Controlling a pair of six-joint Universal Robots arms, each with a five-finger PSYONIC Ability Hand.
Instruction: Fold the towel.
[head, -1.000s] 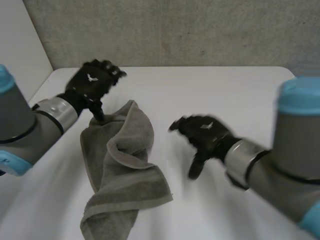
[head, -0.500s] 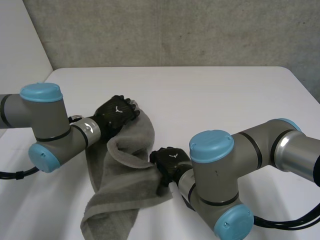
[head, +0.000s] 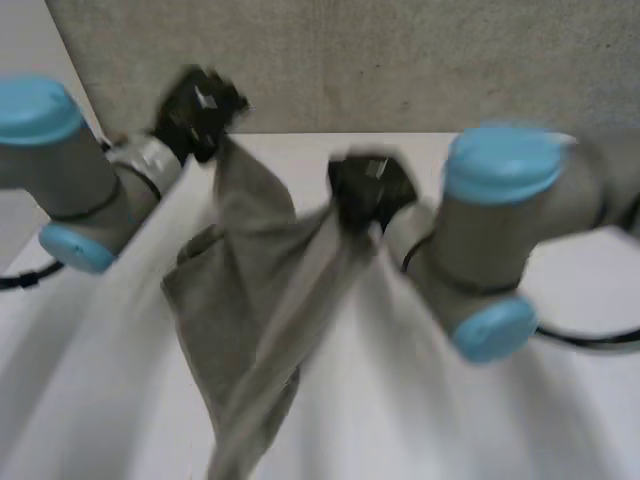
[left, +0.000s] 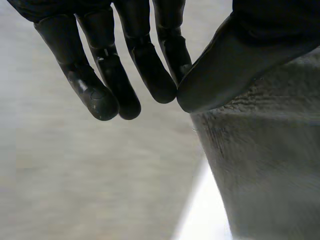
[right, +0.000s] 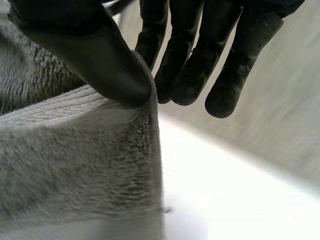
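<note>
**Towel held up at two places, no fold made yet**

The grey towel (head: 255, 300) was in the air above the white bench (head: 420, 430), carried by both hands. The left hand (head: 200, 108) held one upper part of it, high and near the far side of the bench. The right hand (head: 368, 190) held another upper part, somewhat lower and closer to the middle. Between the two hands the cloth was stretched in a slanted line, and below it the rest hung down in long, twisted folds. Whether the lowest end touched the bench, I could not tell.

In the left wrist view, the thumb (left: 235, 60) pressed the towel's edge (left: 260, 165) against a finger, so this hand was pinching the cloth. In the right wrist view the thumb (right: 95, 60) did the same, gripping the towel (right: 75, 170) at an edge or corner.

By my judgement the task was at an early stage. The towel was grasped and raised, but it was not spread flat, and no neat fold was visible. What remained was to open the cloth out, lay it on the bench, bring one half over the other, and let it go.
</note>
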